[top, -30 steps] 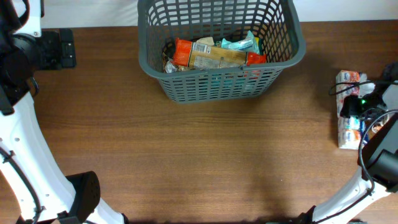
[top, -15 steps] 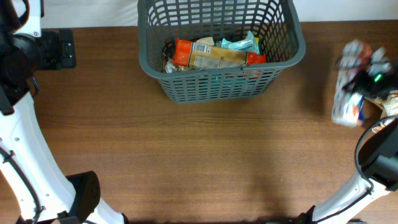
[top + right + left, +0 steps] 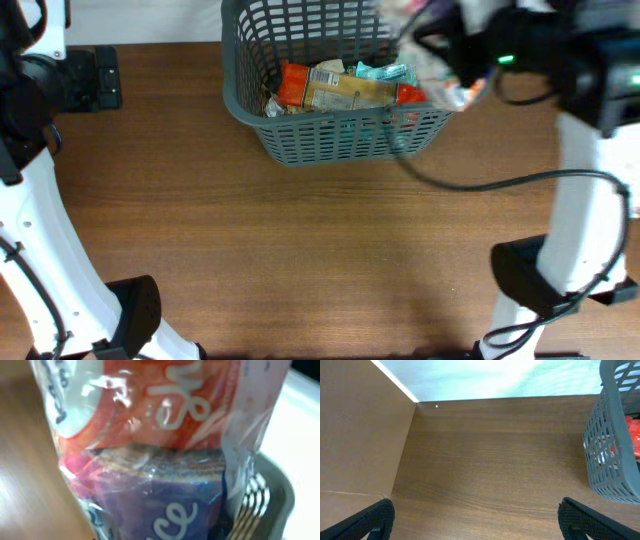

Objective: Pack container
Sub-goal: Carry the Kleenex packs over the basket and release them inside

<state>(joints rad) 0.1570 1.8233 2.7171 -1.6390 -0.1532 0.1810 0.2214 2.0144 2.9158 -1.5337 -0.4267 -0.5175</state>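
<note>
The container (image 3: 250, 100) is a dark grey lattice basket at the table's far edge. It holds several snack packets, among them an orange and tan one (image 3: 340, 88) and a teal one (image 3: 385, 70). My right gripper (image 3: 455, 45) is blurred above the basket's right rim and is shut on a clear-wrapped snack packet (image 3: 452, 92). That red and purple packet (image 3: 160, 450) fills the right wrist view and hides the fingers; the basket rim (image 3: 270, 495) shows beside it. My left gripper (image 3: 477, 520) is open and empty over bare table, left of the basket (image 3: 610, 460).
The left arm's black wrist (image 3: 95, 78) sits at the far left by the table's back edge. The right arm's cable (image 3: 480, 183) loops over the table in front of the basket. A light wall runs behind the table (image 3: 495, 380).
My right gripper has lifted the packet from the table's right side and swung it left and back to above the basket's right rim. The left arm has not moved.
</note>
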